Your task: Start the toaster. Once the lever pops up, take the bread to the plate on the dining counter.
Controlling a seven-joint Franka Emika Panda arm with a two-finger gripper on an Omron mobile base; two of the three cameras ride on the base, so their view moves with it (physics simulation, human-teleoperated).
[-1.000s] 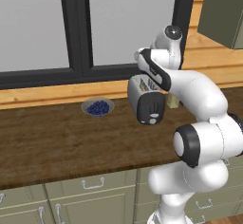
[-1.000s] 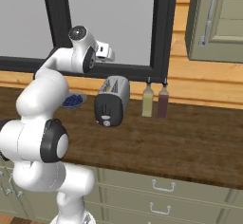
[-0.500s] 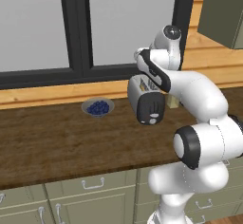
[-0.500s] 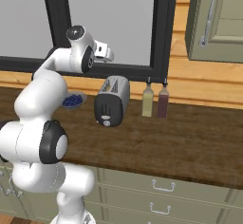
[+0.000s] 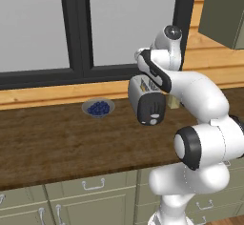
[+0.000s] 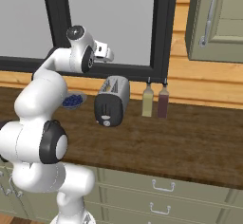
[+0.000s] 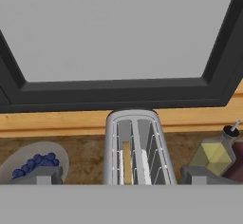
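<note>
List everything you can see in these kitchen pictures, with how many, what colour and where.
toaster: one, silver with black end face, on the worktop under the window
bread: one tan slice, in the toaster's left slot in the hand view
bowl of blueberries: one, grey, left of the toaster
bottles: two, one yellowish, one dark red, right of the toaster
worktop: one, dark wood
window: one, black frame, behind the worktop
drawers: grey-green, below the worktop
gripper: one, open, above the toaster
</note>
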